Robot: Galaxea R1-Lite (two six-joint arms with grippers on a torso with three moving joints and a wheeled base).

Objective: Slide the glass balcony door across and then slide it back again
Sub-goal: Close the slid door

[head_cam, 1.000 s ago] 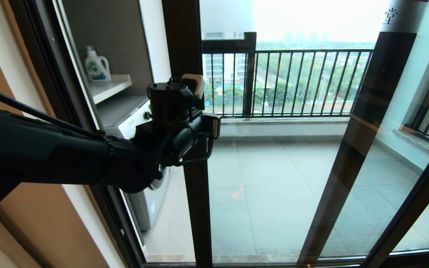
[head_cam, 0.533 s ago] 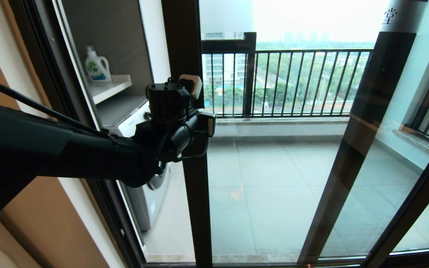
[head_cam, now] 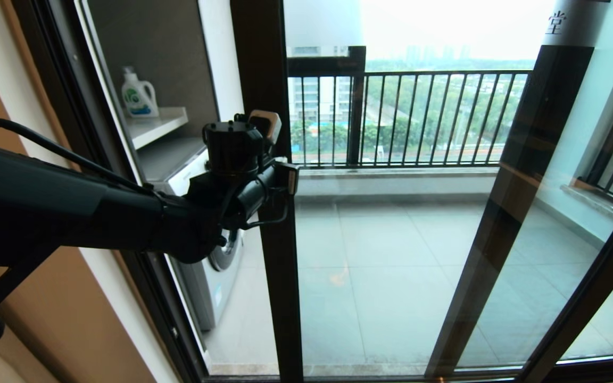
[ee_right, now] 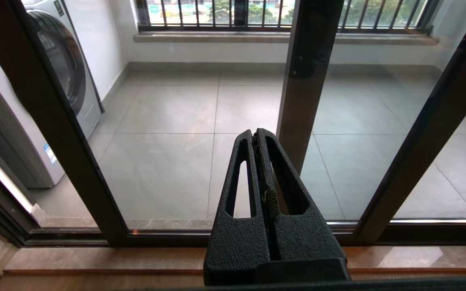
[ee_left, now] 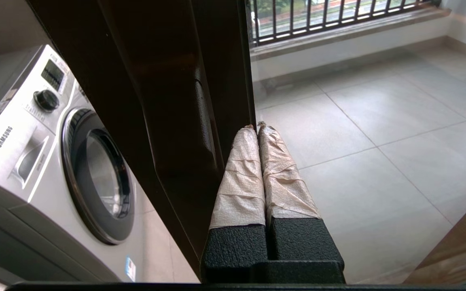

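Note:
The glass balcony door (head_cam: 391, 255) fills the middle of the head view, its dark left stile (head_cam: 277, 276) standing upright. My left arm (head_cam: 125, 213) reaches in from the left, and its wrist (head_cam: 232, 154) covers the stile at mid height. In the left wrist view my left gripper (ee_left: 256, 126) is shut, nothing between its taped fingers (ee_left: 241, 178). The tips rest against the glass-side edge of the stile (ee_left: 176, 101), beside a recessed grip (ee_left: 202, 117). My right gripper (ee_right: 256, 133) is shut and empty, held low in front of the glass, out of the head view.
A white washing machine (ee_left: 34, 141) stands on the balcony left of the stile, with a detergent bottle (head_cam: 139, 93) on a shelf above. A second dark stile (head_cam: 519, 186) leans at the right. The balcony railing (head_cam: 418, 117) runs behind, with a pale grey ledge below.
My left wrist has shifted a little to the left across the stile. The door stile itself shows almost no movement.

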